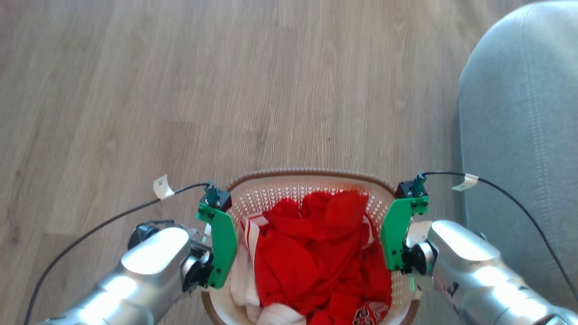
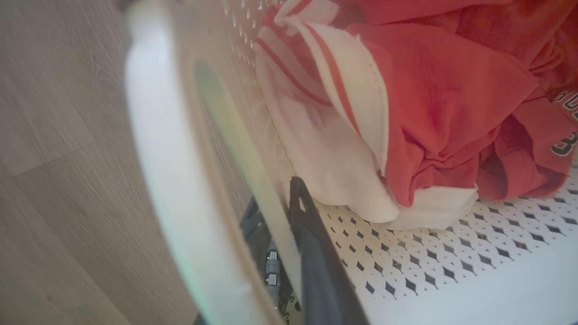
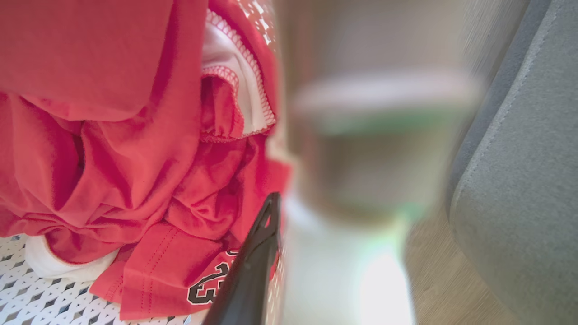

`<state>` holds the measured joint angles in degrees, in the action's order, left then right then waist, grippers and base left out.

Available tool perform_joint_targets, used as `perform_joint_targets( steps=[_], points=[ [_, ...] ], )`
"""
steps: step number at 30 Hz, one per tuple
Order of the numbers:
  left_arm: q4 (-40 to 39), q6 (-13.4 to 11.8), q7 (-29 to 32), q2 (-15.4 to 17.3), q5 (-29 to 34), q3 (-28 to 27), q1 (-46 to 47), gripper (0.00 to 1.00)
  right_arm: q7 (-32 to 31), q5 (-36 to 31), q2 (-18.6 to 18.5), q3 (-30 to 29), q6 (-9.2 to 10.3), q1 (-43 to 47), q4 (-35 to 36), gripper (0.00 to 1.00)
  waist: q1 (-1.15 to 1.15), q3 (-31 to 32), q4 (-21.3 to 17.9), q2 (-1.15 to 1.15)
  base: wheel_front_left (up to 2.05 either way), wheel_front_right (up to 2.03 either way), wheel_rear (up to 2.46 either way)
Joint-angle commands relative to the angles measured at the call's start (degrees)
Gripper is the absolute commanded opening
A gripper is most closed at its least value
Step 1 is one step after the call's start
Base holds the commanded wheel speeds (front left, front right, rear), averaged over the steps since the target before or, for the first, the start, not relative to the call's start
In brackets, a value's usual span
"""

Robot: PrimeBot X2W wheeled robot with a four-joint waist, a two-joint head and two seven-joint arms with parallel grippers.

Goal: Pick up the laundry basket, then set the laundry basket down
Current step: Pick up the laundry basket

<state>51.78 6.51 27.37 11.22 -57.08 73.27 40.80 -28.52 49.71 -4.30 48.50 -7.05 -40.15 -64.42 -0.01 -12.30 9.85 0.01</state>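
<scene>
While I look for readable print, the clearest is on the red garment (image 1: 316,253) heaped in the laundry basket (image 1: 311,174). The right wrist view shows black, white-edged numerals (image 3: 205,289) that look like 23, partly cut off by a dark finger (image 3: 253,271), and the left wrist view catches a 3 (image 2: 564,144) at its right edge. White tags (image 1: 162,186) on both cables (image 1: 90,230) carry marks too small for me to read. The basket sits low in the centre of my head view, between the two arms and over the wooden floor (image 1: 180,90), with a grey cushion (image 1: 519,135) well off to its right. I cannot tell whether it touches the floor. My left pincer (image 2: 273,201) straddles the basket's left wall just inside the white handle (image 2: 158,158). One finger (image 2: 311,253) is inside on the perforated plastic and the other is outside, so it is clamped on that wall. My right pincer (image 3: 280,203) is at the opposite wall with one finger inside, beside the garment. A blurred handle (image 3: 384,95) hides its partner, so I cannot tell whether that one is gripping. The basket's mouth faces up, and its brown rim curves across the far end, away from me. White cloth (image 1: 244,280) lies along the left inner side. The near end is cut off by the bottom of my head view, so I cannot tell its long axis.
</scene>
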Motion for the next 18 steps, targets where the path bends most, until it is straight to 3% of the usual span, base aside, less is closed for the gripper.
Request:
perform_joint_targets(
  steps=[1, 9, 18],
  points=[
    [-3.1, 1.0, 1.0, 0.5, 1.3, 0.1, 1.0, 0.0, -0.4, -0.4, 1.4, 2.2, -0.44, 0.2, 2.7, 0.0, 0.01, 1.9, 0.2, -0.01, 0.0, 0.0, 0.0],
    [-6.9, 1.0, 6.7, 2.4, 0.3, 0.1, -1.0, 0.0, -3.1, 2.4, 1.4, 4.0, -0.44, 2.4, 3.5, 0.0, 0.01, 7.2, 0.0, -0.01, 0.0, 0.0, 0.0],
    [-8.6, 1.0, 8.7, 3.6, 0.4, 0.1, -3.4, 0.0, -3.6, 4.3, 1.4, 5.4, -0.44, 3.5, 3.9, 0.0, 0.01, 10.4, -0.3, -0.01, 0.0, 0.0, 0.0]
  ],
)
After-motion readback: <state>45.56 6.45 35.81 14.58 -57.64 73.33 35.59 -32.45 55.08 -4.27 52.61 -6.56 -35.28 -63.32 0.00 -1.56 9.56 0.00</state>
